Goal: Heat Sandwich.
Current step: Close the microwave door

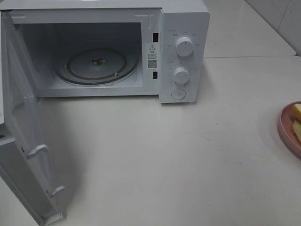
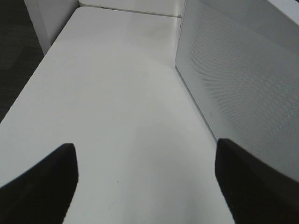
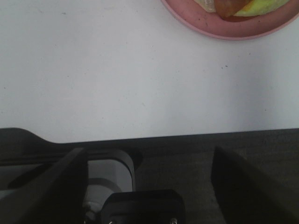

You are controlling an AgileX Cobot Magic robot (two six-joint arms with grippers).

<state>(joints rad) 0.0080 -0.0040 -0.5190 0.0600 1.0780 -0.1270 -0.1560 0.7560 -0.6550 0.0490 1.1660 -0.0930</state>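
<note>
From the high view: microwave at the back of the worktop, door swung fully open to the left, bare glass turntable inside, two knobs on the panel. Far right, cut by the frame edge, pink plate with a sliver of yellow sandwich on it, well apart from the oven. No arm visible here. From the left wrist view: left pincer spread wide and holding nothing, over bare worktop, with the perforated door panel just beside one finger. From the right wrist view: right pincer likewise released and empty, hanging past the worktop edge over dark floor, plate ahead on the worktop, sandwich showing only at the frame margin. Likely step: fetching the plate, with loading, shutting the door and setting the knobs all undone. Best done by bringing the right pincer forward over the edge, taking the plate by its near rim rather than the bread, gripping firmly but level so the slices stay put, then carrying low across to the cavity and landing centred on the turntable. Worth keeping the left pincer clear of the door.
</note>
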